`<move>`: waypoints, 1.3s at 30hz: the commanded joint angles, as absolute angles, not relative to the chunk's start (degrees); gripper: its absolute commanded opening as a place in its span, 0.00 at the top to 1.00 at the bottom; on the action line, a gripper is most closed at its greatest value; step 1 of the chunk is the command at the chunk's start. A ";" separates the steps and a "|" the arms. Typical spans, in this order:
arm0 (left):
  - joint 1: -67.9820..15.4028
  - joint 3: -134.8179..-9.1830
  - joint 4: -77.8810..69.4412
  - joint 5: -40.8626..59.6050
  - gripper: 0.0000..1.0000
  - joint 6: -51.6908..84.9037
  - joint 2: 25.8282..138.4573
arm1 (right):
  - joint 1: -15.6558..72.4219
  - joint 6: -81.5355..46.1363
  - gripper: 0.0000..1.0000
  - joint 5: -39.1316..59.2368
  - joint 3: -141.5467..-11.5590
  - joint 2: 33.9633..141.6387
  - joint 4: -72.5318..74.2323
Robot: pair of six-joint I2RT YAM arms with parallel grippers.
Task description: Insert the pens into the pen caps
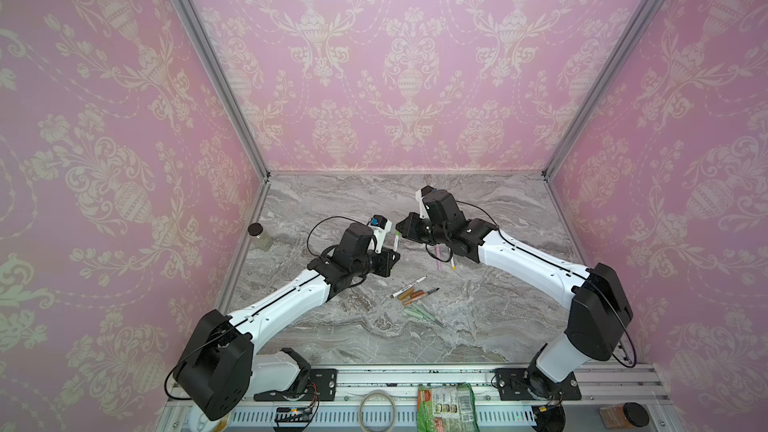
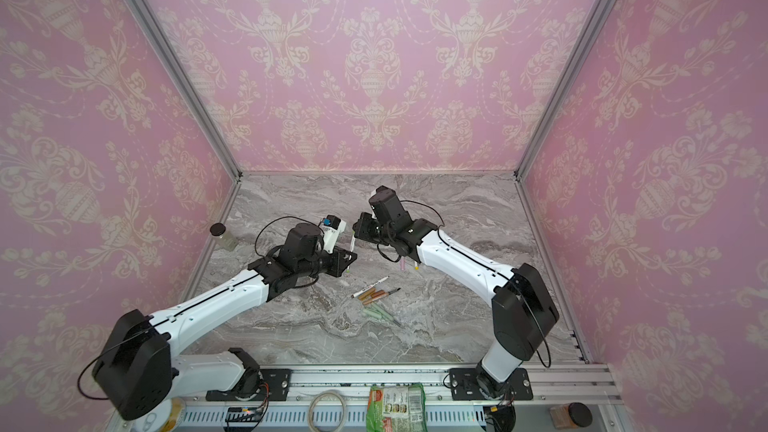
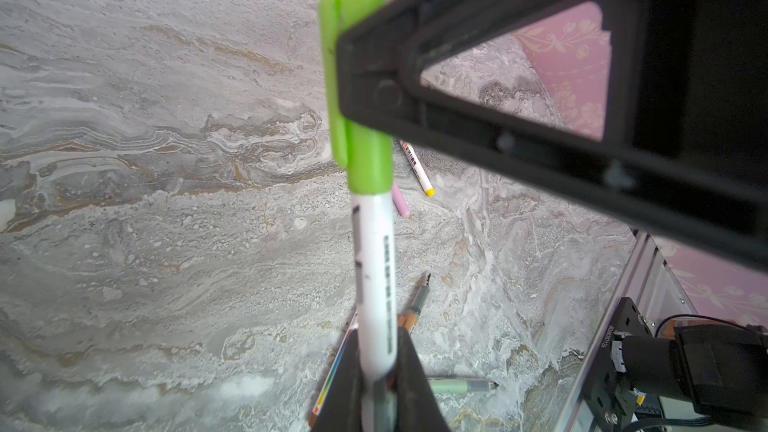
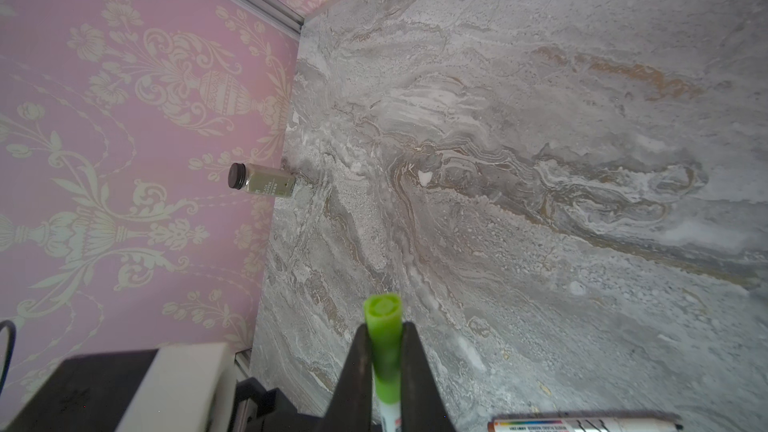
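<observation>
Above counter (image 1: 478, 326): clamping one white pen (image 3: 374, 263) in left end effector (image 3: 376, 351), one green cap (image 4: 382, 309) in right end effector (image 4: 385, 334); leaving several pens (image 1: 409, 286) loose.

table (image 1: 478, 317): matt marble-look | green cap (image 3: 370, 164): smooth plastic | jar (image 4: 270, 182): glass

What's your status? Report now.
Left pincer shut on white pen. Right pincer shut on green cap, cap on pen tip. Loose pens lie below, apart.

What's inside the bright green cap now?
The white pen enters the bright green cap at its mouth. The pen tip is covered by the cap wall; seating depth cannot be seen.
</observation>
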State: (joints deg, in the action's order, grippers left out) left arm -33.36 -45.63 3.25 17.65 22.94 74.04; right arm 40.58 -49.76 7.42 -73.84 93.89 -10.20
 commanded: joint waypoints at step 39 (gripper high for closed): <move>-35.84 -38.77 -21.94 21.91 1.00 31.76 70.14 | 33.84 -43.15 0.47 13.49 -76.53 77.07 -18.15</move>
State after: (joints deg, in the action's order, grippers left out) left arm -35.44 -40.34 -18.74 21.12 26.65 70.96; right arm 33.67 -47.03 13.08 -76.53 78.26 -14.15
